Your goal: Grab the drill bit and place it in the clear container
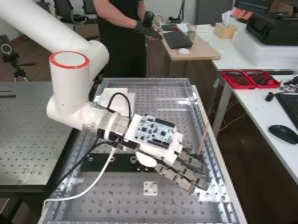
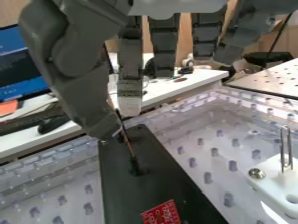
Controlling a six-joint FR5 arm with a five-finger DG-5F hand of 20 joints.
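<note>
While the white arm (image 1: 70, 90) is extending over the perforated counter (image 1: 113, 200), the hand (image 1: 178, 176) is hanging above it with its palm side turned downward. In the wrist view, the thumb and one finger are clamping their tips on the drill bit (image 2: 128, 144), a thin, copper-toned shaft; the other fingers are hanging nearly straight. The drill bit is slanting between those tips, its dark lower end lining up with the black plate (image 2: 159, 180); whether that end is touching the plate cannot be determined. In the high view, a thin brown length of the bit is rising beside the fingers. A small red circuit board is lying on the black plate. Near the plate, a white fixture (image 2: 283, 180) is carrying two upright metal pins and a round metal piece. A circuit board (image 1: 154, 131) is sitting on the back of the hand, and a white cable (image 1: 102, 172) is trailing from the arm. On the side desk (image 1: 266, 111), two red trays (image 1: 237, 80) are resting near a black mouse (image 1: 284, 134).
</note>
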